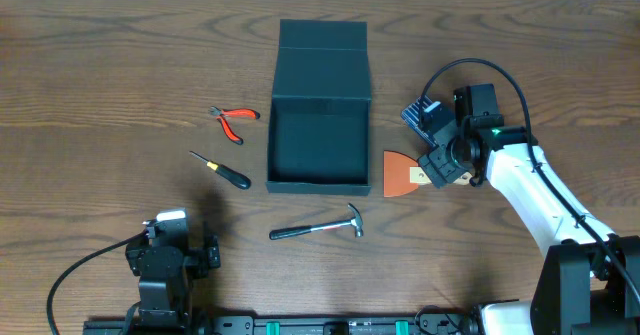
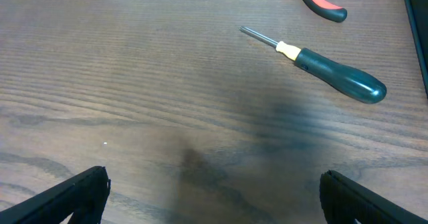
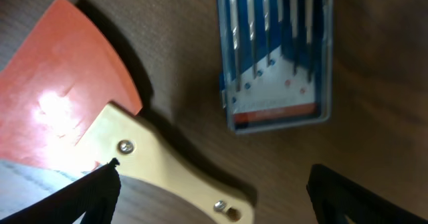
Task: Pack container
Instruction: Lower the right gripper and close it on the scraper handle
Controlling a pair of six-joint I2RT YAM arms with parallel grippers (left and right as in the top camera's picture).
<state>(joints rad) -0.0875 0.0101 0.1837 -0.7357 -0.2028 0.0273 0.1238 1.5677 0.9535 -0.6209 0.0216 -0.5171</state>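
Note:
The dark teal-black container [image 1: 319,180] stands open at the table's middle, its flap lid folded back. An orange-bladed scraper with a pale wooden handle [image 1: 402,173] lies just right of it and shows in the right wrist view [image 3: 67,110]. My right gripper [image 3: 214,197] is open above the scraper's handle; the overhead view shows it [image 1: 440,165] over that handle. A small blue packet of bits [image 3: 275,53] lies beyond it. My left gripper [image 2: 214,197] is open and empty near the front left. A green-handled screwdriver [image 2: 334,77] lies ahead of it.
Red-handled pliers [image 1: 232,120] and the screwdriver [image 1: 222,170] lie left of the container. A hammer [image 1: 318,228] lies in front of it. The blue packet [image 1: 422,115] sits right of the container, partly under my right arm.

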